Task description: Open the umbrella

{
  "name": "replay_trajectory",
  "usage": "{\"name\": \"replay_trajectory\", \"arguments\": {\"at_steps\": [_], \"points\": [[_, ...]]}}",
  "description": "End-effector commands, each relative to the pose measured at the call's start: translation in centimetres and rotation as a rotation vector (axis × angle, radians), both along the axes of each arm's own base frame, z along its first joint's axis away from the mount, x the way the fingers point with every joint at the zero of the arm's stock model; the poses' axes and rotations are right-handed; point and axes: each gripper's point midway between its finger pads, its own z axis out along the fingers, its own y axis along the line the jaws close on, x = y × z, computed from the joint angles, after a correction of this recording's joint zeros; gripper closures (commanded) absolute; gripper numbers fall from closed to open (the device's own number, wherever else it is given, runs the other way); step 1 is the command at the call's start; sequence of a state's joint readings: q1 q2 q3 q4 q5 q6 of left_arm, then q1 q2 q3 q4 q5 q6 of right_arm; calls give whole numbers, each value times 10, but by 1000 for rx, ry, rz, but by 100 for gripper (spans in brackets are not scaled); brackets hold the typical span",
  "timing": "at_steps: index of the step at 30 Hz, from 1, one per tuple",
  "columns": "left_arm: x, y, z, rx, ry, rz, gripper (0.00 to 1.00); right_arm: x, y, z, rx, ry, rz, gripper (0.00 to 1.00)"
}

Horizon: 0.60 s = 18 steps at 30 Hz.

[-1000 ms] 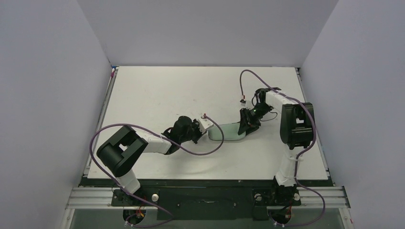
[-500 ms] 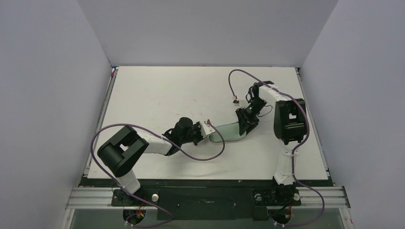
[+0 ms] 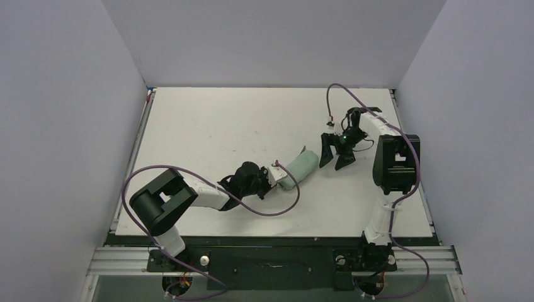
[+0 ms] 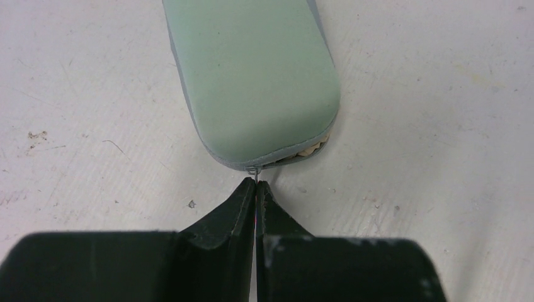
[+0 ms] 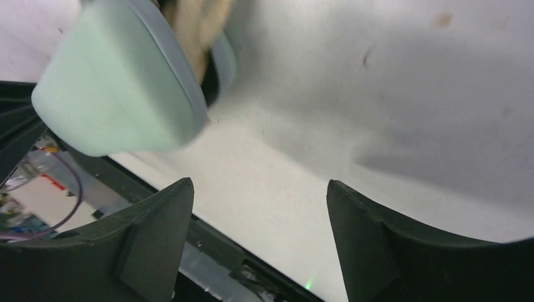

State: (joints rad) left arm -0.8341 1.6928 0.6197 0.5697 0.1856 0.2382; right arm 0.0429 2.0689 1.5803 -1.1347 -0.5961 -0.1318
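Bundled umbrella [image 3: 301,167] on desk [image 3: 208,126], left jaws clenched on pull [image 4: 252,168] at its end, right jaws released beside its far end

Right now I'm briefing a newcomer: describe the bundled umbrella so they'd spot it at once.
On the white table, look right of centre, between left gripper and right gripper. The bundled umbrella lies slanted there, its end pinched by the left. It alone is a mint-green, round-cornered pouch.

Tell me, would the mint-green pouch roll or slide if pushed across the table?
Likely slide, not roll: the pouch has a broad flat face. It looks semi-stiff, with no sag where the left gripper pinches its thin pull.
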Motion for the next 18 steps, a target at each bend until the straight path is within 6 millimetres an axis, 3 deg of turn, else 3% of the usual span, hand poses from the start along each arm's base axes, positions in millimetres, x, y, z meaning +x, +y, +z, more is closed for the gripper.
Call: {"name": "replay_trajectory", "arguments": {"at_steps": [1,2,6,12,18], "points": [[0,-19,11,-63,25,52,100,-20,8,23,113,-4,-126,27],[1,-22,11,-66,26,56,100,-31,14,19,154,33,-142,27],[-6,-37,12,-83,40,52,100,-30,34,15,229,-11,-215,27],[-9,-46,12,-89,38,43,100,-8,60,12,262,-76,-255,27],[-11,-49,10,-82,38,33,100,-5,85,18,296,-96,-203,29]]}}
